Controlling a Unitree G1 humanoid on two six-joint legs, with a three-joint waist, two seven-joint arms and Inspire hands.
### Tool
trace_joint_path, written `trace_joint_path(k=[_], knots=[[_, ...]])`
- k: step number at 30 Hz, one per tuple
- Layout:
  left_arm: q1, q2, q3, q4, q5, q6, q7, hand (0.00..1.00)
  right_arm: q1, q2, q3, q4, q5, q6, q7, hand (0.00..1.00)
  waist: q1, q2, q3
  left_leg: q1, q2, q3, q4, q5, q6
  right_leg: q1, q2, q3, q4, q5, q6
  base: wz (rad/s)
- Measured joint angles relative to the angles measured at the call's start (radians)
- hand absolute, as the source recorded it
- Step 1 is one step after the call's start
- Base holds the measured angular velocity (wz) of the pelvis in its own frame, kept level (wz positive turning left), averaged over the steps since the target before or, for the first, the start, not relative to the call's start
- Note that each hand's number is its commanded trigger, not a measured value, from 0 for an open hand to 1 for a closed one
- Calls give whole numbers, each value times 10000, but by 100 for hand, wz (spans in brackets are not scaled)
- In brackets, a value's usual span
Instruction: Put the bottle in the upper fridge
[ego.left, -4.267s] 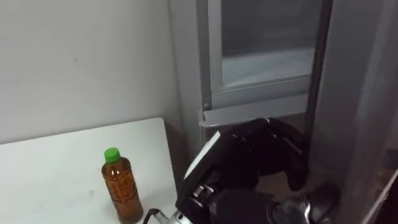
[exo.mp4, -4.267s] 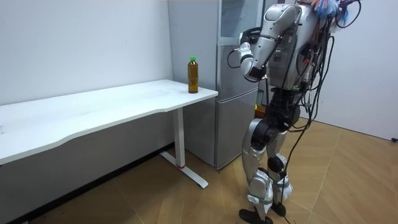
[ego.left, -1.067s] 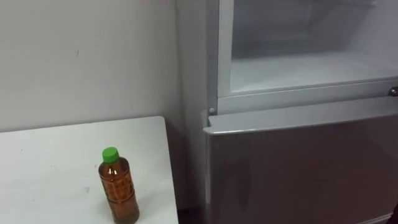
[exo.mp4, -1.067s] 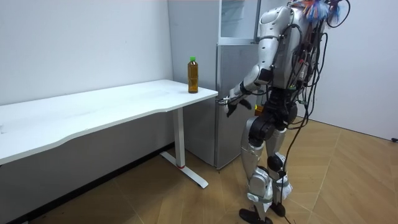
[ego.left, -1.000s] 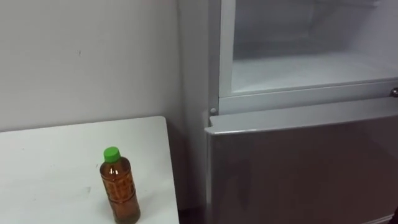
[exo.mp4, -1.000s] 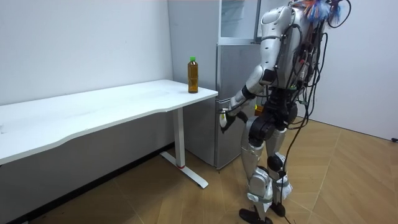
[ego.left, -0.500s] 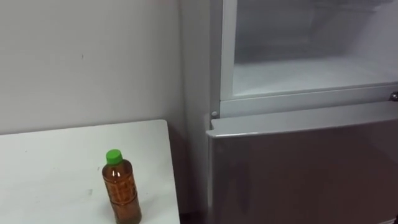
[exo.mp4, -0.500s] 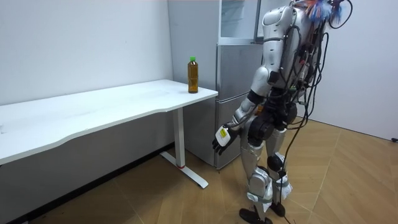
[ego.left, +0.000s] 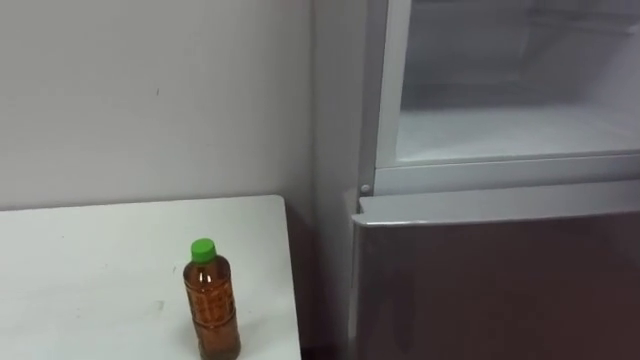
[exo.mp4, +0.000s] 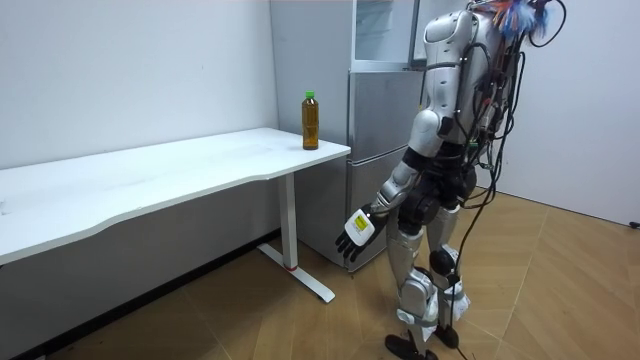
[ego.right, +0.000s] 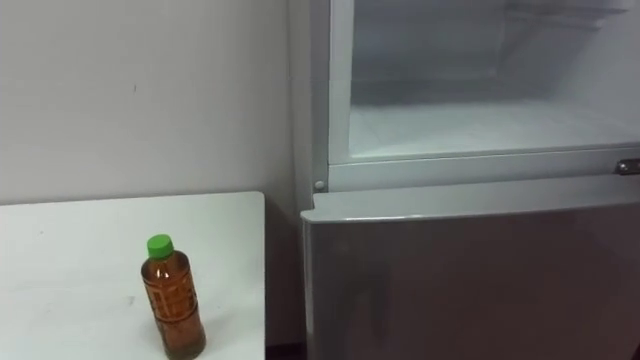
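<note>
Stands facing the fridge (ego.left: 500, 280) with upper compartment (ego.left: 520, 130) open, left hand (exo.mp4: 355, 231) hanging low, fingers relaxed and slightly spread (room view), bottle (ego.left: 211, 300) upright at the white table's (ego.left: 90, 270) right edge, just left of the fridge.

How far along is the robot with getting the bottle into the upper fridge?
Done: the upper fridge stands open. In hand: nothing; the left robot hand hangs open and low before the fridge. Left: the bottle stands upright on the table beside the fridge, not yet picked up or put inside.
</note>
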Motion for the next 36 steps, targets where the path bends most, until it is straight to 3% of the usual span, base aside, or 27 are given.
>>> trace_joint_path(k=[16, 36], knots=[[-1, -67, 60, 1, 22, 178, 220, 0, -5, 9, 2, -31, -32, 53, -169, 0, 7, 59, -7, -49, 0, -55, -54, -4, -8, -1, 69, -9, -21, 3, -4, 0], [-53, -45, 62, -11, 27, 148, 197, 0, -33, 3, 9, -424, -555, 59, -61, 0, 12, 0, 15, -62, -3, -73, -52, -5, -9, -25, 30, -7, -13, -1, -2, 0]])
